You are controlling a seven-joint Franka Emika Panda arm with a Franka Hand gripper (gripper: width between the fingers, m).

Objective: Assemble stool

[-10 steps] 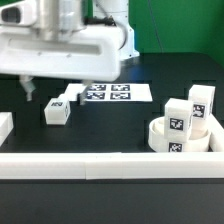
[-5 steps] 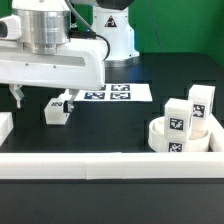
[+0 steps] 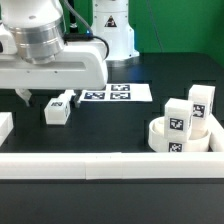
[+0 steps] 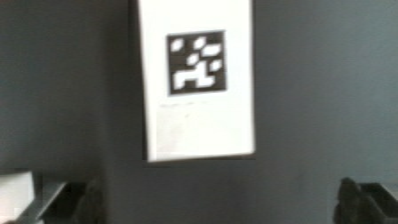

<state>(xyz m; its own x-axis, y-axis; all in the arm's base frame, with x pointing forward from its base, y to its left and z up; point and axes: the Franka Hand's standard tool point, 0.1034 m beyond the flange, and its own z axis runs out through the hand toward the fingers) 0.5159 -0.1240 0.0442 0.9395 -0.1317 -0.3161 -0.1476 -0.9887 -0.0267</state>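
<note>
The round white seat [image 3: 184, 137] stands at the exterior view's right, with two tagged white legs [image 3: 178, 116] [image 3: 201, 102] upright at it. A third white leg [image 3: 57, 110] lies on the black table left of centre. My gripper [image 3: 45, 97] hangs just above and behind this leg, open and empty; one dark finger [image 3: 22, 97] shows left of the leg. In the wrist view the gripper [image 4: 214, 205] is open, with dark fingertips [image 4: 54, 200] at both sides and the tagged white leg between them. A white bit [image 4: 15, 186] shows at the corner beside one fingertip.
The marker board [image 3: 110, 94] lies behind the lying leg. A long white border rail [image 3: 110, 165] runs along the front. Another white rail piece [image 3: 5, 126] sits at the exterior view's left edge.
The arm and gripper have moved toward the exterior view's left and slightly lower, near the lying leg. The stool parts have not moved.
</note>
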